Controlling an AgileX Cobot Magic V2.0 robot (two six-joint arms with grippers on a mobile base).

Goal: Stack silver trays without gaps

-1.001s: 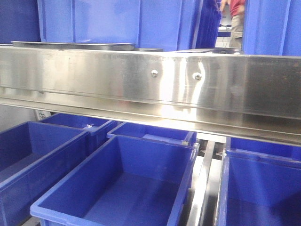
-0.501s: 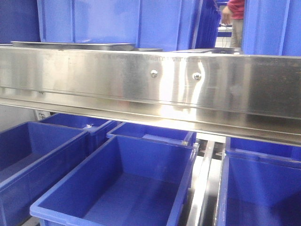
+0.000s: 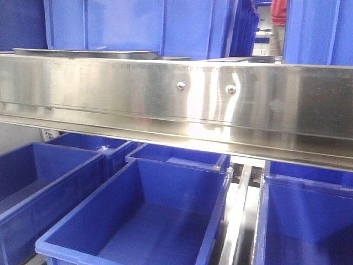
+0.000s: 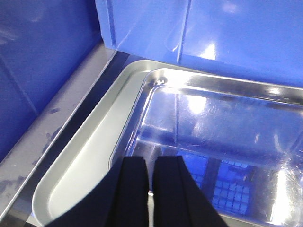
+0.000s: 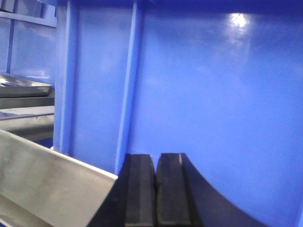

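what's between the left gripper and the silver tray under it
Nothing visible. In the left wrist view the left gripper hangs directly over the silver tray, fingers nearly together above its inner edge, with no object in the gap. The blue bin wall stands behind the tray, not over it.

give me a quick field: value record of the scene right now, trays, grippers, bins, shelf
left gripper: jaws nearly closed, only a thin slit between them, over the near edge of a silver tray; whether they pinch the rim cannot be told
silver tray: shiny, shallow, resting on a steel ledge against a blue bin wall
right gripper: jaws together, nothing between them, facing a blue bin side
second tray: seen edge-on, far left of the right wrist view
shelf rail: broad steel, two screw heads
lower bins: open, blue
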